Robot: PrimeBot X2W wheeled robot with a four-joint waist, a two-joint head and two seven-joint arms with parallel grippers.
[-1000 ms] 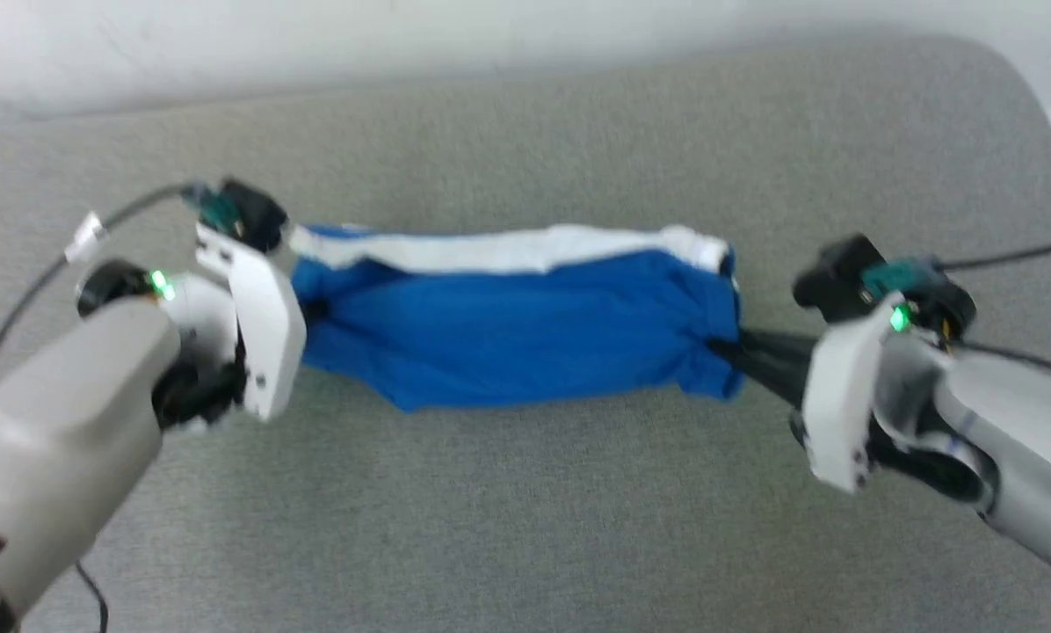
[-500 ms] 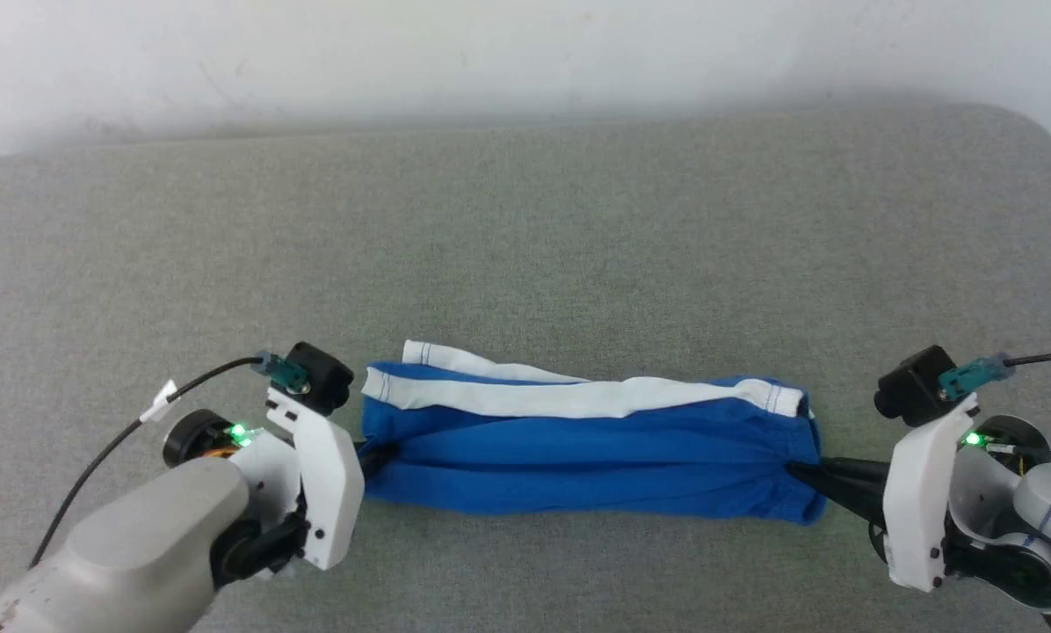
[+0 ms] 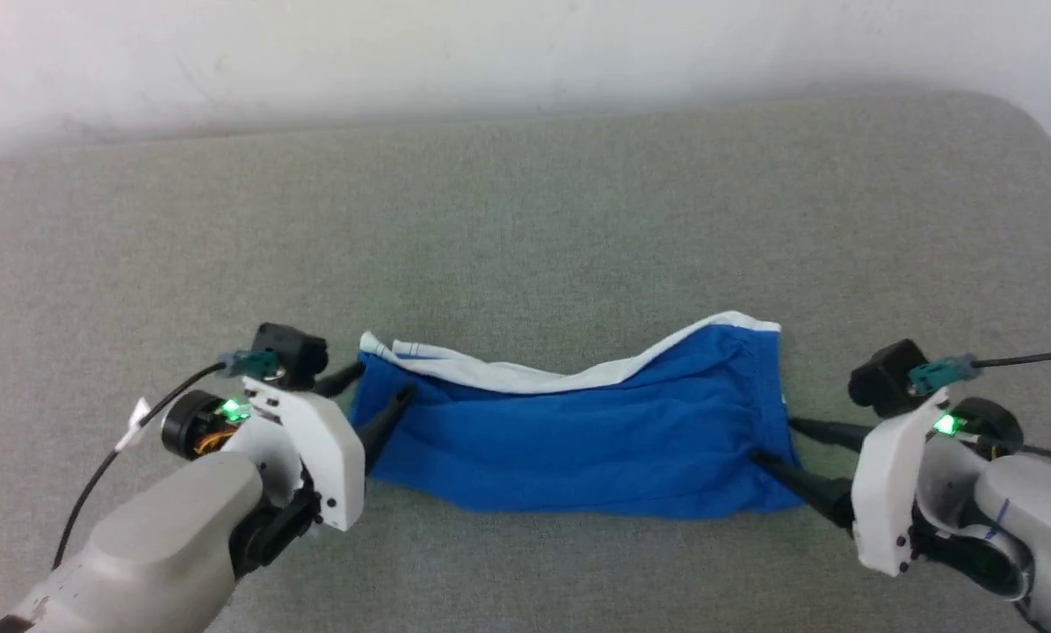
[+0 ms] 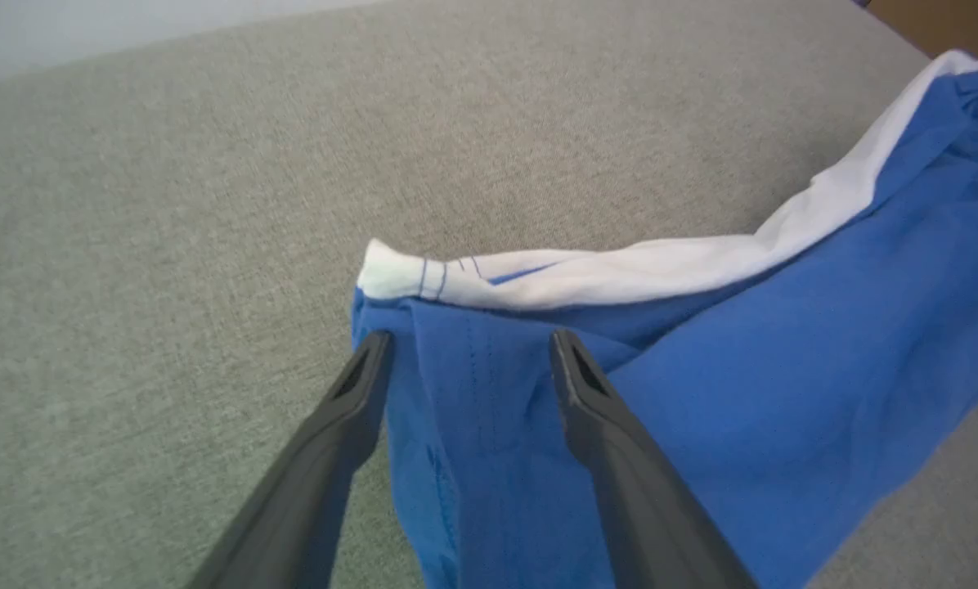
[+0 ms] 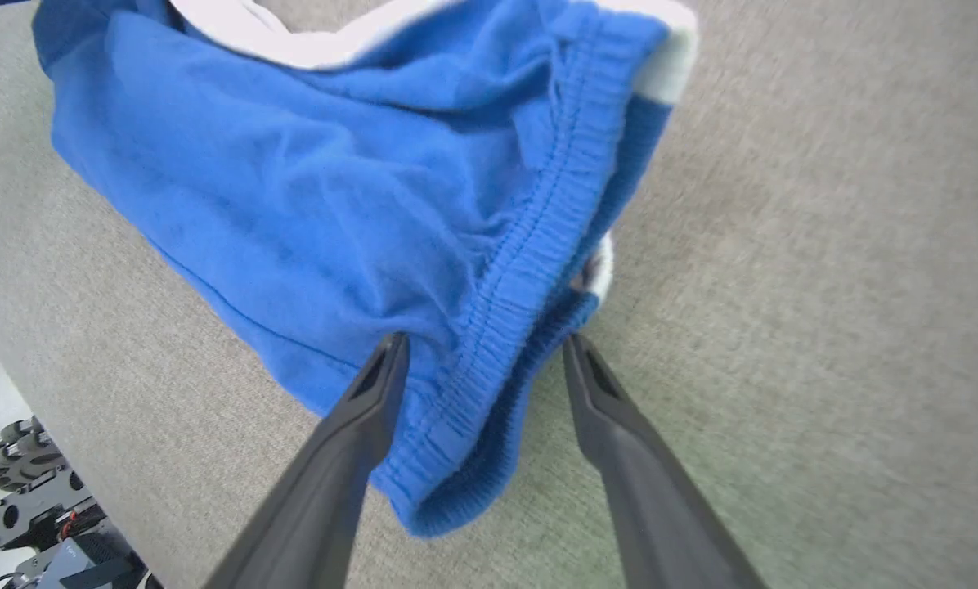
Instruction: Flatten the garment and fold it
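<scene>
The garment [image 3: 578,431], bright blue shorts with white trim, lies stretched left to right on the grey padded surface [image 3: 525,220]. Its white stripe runs along the far edge, and the gathered waistband [image 5: 530,245] is at the right end. My left gripper [image 3: 387,378] is open at the garment's left end, its fingers straddling the blue hem corner [image 4: 468,337] without pinching it. At the right end my right gripper [image 3: 771,440] is open too, its fingers on either side of the waistband [image 5: 485,339].
The grey surface reaches far beyond the garment to a pale wall [image 3: 490,53] at the back. Its rounded right corner [image 3: 1026,132] shows at the upper right. Part of the robot's wheeled base [image 5: 23,491] shows below the near edge.
Both grippers, shut on the garment's ends before, now stand open and have let go. The taut garment has gone slack and its right end has spread. The camera also shifted.
</scene>
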